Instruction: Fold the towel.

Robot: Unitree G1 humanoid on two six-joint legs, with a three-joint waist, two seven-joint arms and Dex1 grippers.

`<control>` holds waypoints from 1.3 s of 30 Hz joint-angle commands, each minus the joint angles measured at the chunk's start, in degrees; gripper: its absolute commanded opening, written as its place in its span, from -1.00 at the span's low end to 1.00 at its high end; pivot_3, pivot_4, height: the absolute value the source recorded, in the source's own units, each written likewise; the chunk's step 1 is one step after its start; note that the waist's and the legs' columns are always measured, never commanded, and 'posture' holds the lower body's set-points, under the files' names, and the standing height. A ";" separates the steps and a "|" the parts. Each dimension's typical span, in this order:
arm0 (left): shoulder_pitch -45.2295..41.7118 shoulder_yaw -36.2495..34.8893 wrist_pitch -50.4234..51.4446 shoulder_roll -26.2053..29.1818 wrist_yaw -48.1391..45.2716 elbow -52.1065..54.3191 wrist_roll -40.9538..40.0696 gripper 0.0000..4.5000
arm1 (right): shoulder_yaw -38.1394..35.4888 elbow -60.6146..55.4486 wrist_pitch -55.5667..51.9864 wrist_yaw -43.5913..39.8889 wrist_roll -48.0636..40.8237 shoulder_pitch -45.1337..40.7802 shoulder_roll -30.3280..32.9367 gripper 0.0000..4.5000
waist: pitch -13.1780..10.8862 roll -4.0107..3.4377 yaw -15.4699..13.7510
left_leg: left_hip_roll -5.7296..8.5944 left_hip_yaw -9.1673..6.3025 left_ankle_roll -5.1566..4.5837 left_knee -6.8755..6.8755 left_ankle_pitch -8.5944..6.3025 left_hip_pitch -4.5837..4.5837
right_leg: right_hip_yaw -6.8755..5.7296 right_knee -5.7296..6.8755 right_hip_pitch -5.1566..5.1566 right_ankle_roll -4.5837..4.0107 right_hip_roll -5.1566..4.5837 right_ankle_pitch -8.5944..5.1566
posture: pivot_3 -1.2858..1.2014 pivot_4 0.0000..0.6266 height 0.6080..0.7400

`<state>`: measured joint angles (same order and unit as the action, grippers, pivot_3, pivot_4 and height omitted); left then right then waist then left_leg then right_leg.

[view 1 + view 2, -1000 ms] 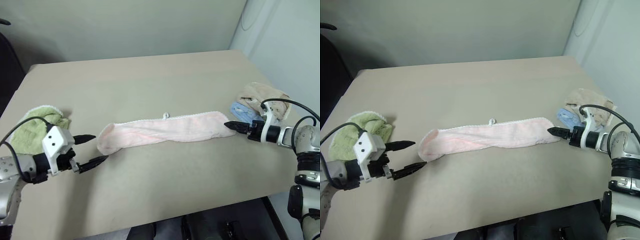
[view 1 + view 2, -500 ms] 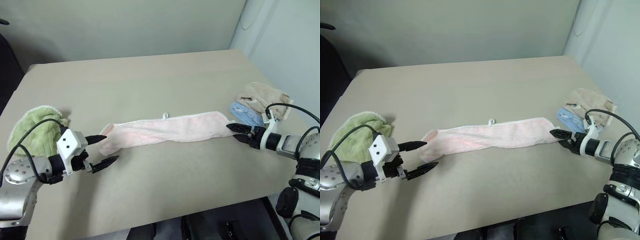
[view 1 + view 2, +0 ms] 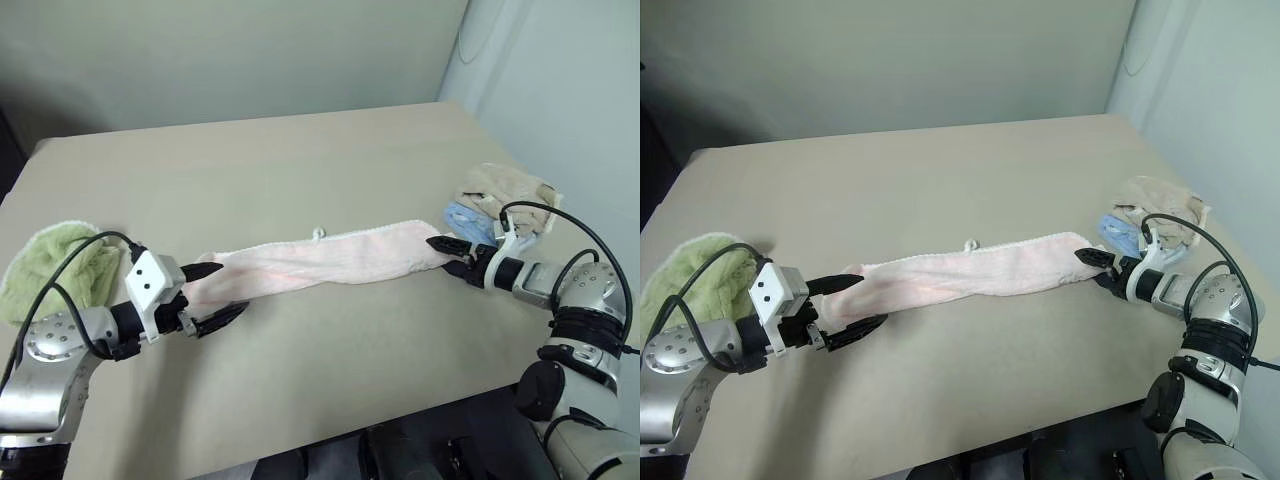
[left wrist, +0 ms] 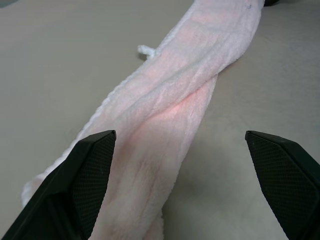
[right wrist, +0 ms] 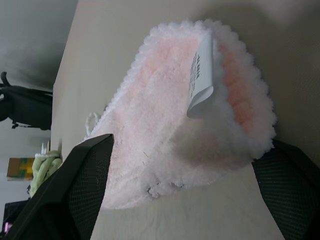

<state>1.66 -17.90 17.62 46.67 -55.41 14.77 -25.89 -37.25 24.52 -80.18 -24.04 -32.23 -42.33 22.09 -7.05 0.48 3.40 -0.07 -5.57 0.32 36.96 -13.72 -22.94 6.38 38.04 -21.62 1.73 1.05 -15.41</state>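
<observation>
A: Towel, pale pink terry with white stitched edging (image 3: 330, 255), lies as a long bunched strip across the middle of the tan table (image 3: 300, 150).

B: Both arms have closed in on its ends. Left gripper (image 3: 212, 292) is spread wide around the left end; right gripper (image 3: 448, 255) straddles the right end, not yet pinching.

A: Looks ready for grasping.

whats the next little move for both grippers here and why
Probably close just the right gripper on its towel end and keep the left open. The pink towel lies as a long band on the table. The left gripper is open with its fingers straddling one end, and the right gripper has the other end, with the white label, between its fingers but not clamped. Gripping the right end would let it lift and fold.
</observation>
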 commanded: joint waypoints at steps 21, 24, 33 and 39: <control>0.42 -0.09 -0.30 -1.58 2.63 2.26 -1.68 1.00 | 13.21 -11.05 8.94 -12.98 -3.83 2.14 17.46 -0.99 | -0.14 -0.24 -2.13 | 0.05 0.00 0.13 -0.18 -0.01 -0.49 | -0.04 -0.01 -0.23 0.05 -0.03 -0.07 | 0.03 -0.52 1.00; -0.42 0.73 -0.31 -1.96 2.73 1.89 -1.32 1.00 | 20.64 -12.40 14.46 -18.93 -1.88 2.50 21.45 -0.99 | -0.14 -0.23 -2.13 | 0.05 -0.01 0.14 -0.15 -0.01 -0.49 | -0.04 -0.03 -0.20 0.08 -0.03 -0.08 | 0.03 -0.52 1.00; -1.40 2.46 -0.52 -3.15 3.62 1.96 -0.73 1.00 | 40.35 -24.45 24.50 -31.62 2.52 -1.82 24.13 -0.99 | -0.15 -0.26 -1.77 | 0.04 0.01 0.30 -0.18 0.08 -0.51 | -0.01 -0.01 -0.26 0.10 0.00 -0.09 | 0.03 -0.52 1.00; -0.65 2.80 -0.58 -3.99 4.64 2.93 -0.73 1.00 | 50.80 -27.82 25.79 -33.01 5.96 -5.62 19.48 -0.99 | -0.14 -0.25 -1.89 | 0.02 0.00 0.30 -0.09 0.08 -0.52 | -0.02 -0.04 -0.24 0.10 -0.01 -0.09 | 0.03 -0.52 1.00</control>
<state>0.97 -14.89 17.76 42.92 -51.09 15.86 -26.89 11.62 -1.71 -55.51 -56.45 -27.36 -46.75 42.35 -7.19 0.24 1.51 -0.05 -5.57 0.62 36.89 -13.64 -23.47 6.35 38.00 -21.85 1.84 1.03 -15.51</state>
